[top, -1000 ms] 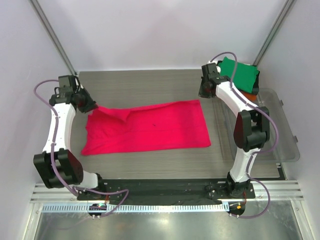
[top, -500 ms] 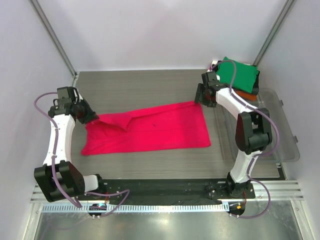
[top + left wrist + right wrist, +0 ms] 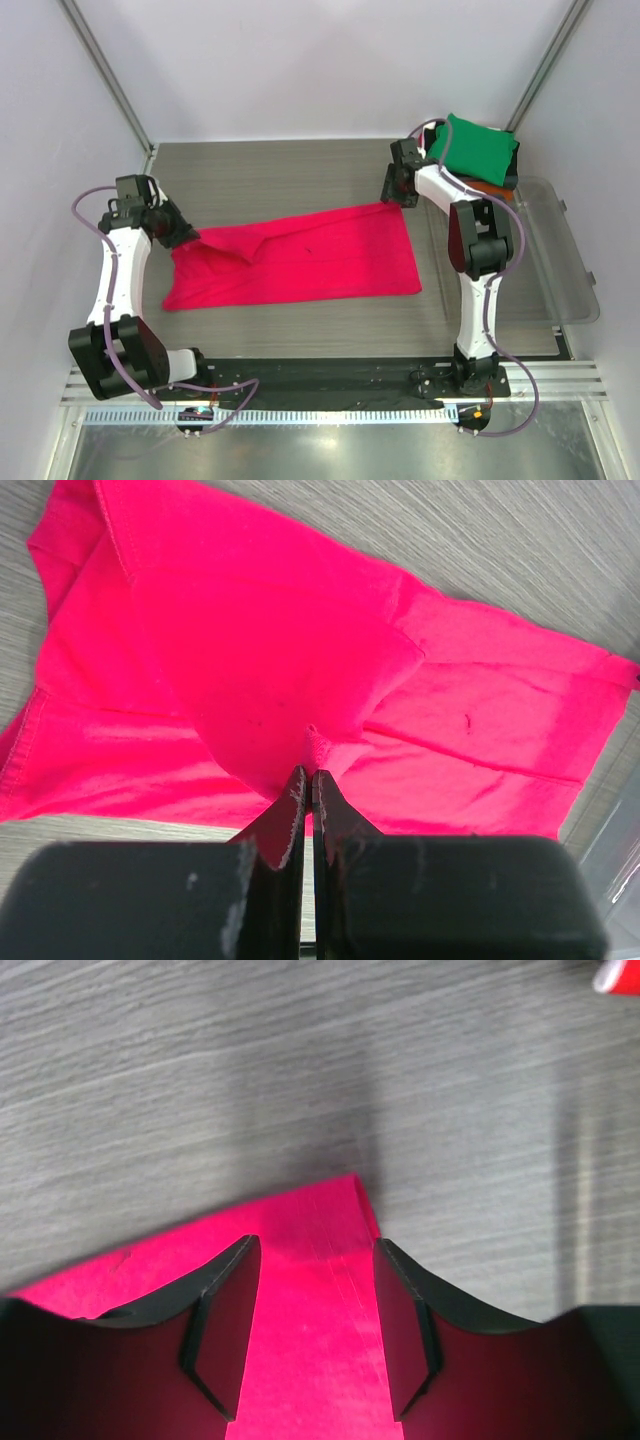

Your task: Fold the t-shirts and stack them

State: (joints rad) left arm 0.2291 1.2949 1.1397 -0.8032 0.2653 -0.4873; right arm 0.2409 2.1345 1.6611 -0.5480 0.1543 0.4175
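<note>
- The plain crimson-pink short-sleeved cotton t-shirt [image 3: 300, 262] lies spread lengthwise across the middle of the grey wood-grain table [image 3: 280, 170]. It is mostly flat, with a loose raised fold near its left end.
- The left gripper [image 3: 190, 238] sits at the shirt's far left corner. In the left wrist view its black jaws are pressed together [image 3: 308, 782], pinching a small peak of pink cloth [image 3: 250, 630] that rises to the fingertips.
- The right gripper [image 3: 392, 192] is at the shirt's far right corner. In the right wrist view its two dark fingers [image 3: 225, 1290] stand apart with the corner of the cloth [image 3: 315, 1340] lying flat between them. Nothing is clamped, and whether the fingertips touch the cloth cannot be told.
- The folded green t-shirt [image 3: 478, 148] rests at the far right corner of the table, just behind the right arm and well apart from the pink one.
- A sliver of orange cloth [image 3: 490, 186] shows under the green shirt's near edge.
- The clear plastic bin [image 3: 570, 270] stands along the table's right side, near the green shirt.
</note>
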